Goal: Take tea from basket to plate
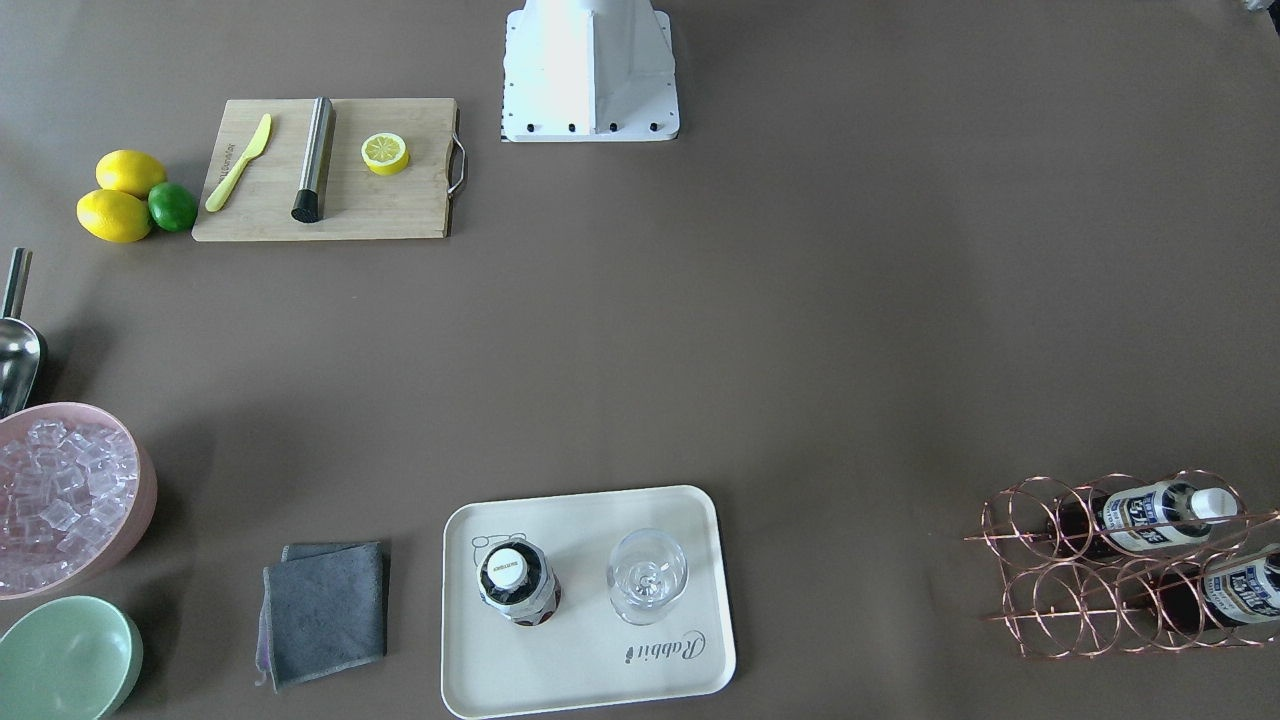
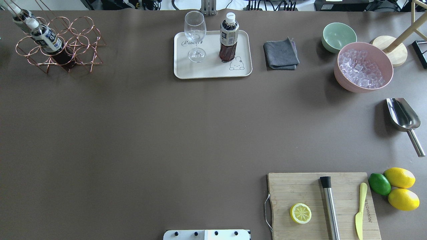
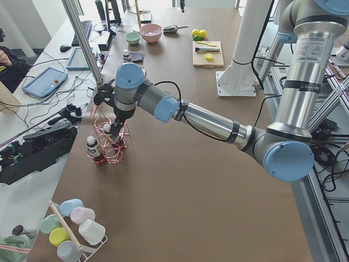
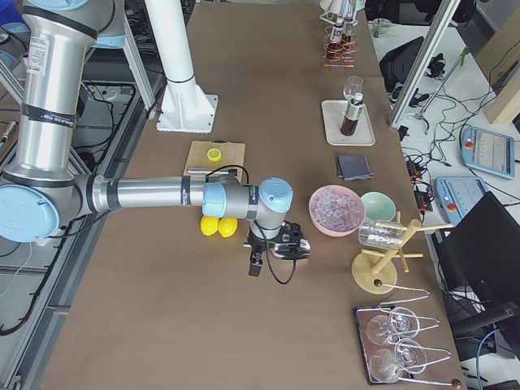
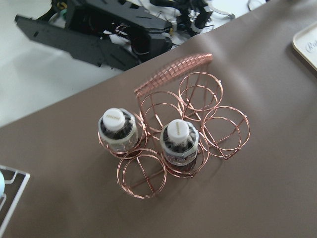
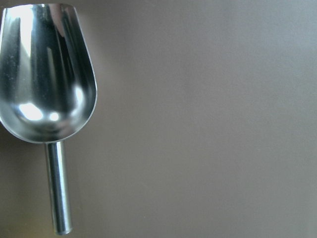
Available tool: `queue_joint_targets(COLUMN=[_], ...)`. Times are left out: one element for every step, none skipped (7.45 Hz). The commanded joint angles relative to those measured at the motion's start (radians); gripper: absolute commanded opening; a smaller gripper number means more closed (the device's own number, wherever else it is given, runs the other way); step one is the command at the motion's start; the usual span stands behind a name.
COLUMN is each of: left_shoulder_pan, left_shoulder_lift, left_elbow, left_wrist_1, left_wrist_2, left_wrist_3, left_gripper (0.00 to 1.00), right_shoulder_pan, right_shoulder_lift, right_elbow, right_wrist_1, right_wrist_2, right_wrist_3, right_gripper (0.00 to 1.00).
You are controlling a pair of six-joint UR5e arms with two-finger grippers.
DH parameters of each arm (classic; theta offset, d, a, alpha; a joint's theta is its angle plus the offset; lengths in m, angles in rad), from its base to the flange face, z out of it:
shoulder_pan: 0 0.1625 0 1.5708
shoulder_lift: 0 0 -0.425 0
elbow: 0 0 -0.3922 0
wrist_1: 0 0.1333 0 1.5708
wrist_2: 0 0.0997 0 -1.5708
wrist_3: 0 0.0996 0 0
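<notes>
One tea bottle (image 1: 518, 582) stands upright on the cream plate (image 1: 600, 660), next to a wine glass (image 1: 648, 577); it also shows in the overhead view (image 2: 229, 37). Two alike bottles (image 5: 118, 130) (image 5: 180, 141) sit in the copper wire basket (image 5: 213, 119) at the table's far left corner (image 2: 83, 43). My left gripper (image 3: 116, 121) hangs just above the basket and shows only in the exterior left view, so I cannot tell if it is open. My right gripper (image 4: 272, 248) hovers over a metal scoop (image 6: 47, 74); I cannot tell its state.
A pink bowl of ice (image 2: 363, 66), a mint-green bowl (image 2: 338, 36) and a grey cloth (image 2: 281, 53) lie right of the plate. A cutting board (image 2: 323, 203) carries a half lemon, a steel rod and a yellow knife. Lemons and a lime (image 2: 379, 184) lie beside it.
</notes>
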State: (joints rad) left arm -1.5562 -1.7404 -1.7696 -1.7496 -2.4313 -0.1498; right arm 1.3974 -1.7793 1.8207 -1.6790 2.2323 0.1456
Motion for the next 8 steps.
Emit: queue_joint_targets(left_shoulder_pan=[-0.021,-0.021,-0.018,-0.012,-0.005,0.014,0.019,0.021], left_shoulder_lift=[0.138,0.172,0.189,0.196,0.211,0.214,0.220,0.223], left_elbow=[0.054,0.080,0.122,0.140,0.156,0.162,0.162,0.162], left_wrist_1=[-0.004,-0.002,0.002,0.004,0.004,0.005,0.005,0.005], left_wrist_2=[-0.011,-0.006,0.044,0.057,0.070,0.072,0.072,0.072], left_wrist_3=[-0.133,-0.131,-0.129,-0.131,-0.131,-0.131,-0.131,-0.131], left_gripper=[0.98,0.98,0.98,0.98,0.98,0.98,0.98,0.98], right_shoulder_pan=[0.052,0.054,0.098,0.112,0.124,0.127,0.130,0.132], right_shoulder_lift=[-0.012,0.001,-0.009,-0.006,-0.006,-0.003,-0.003,-0.003], right_elbow=[-0.029,-0.050,-0.052,-0.052,-0.049,-0.047,-0.047,-0.047], right_wrist_1=[0.004,0.004,0.004,0.004,0.004,0.005,0.004,0.004], right_wrist_2=[-0.001,0.007,0.009,0.009,0.009,0.007,0.007,0.009], right_wrist_3=[0.005,0.011,0.011,0.011,0.011,0.011,0.011,0.009], right_gripper=[1.00,1.00,1.00,1.00,1.00,1.00,1.00,1.00])
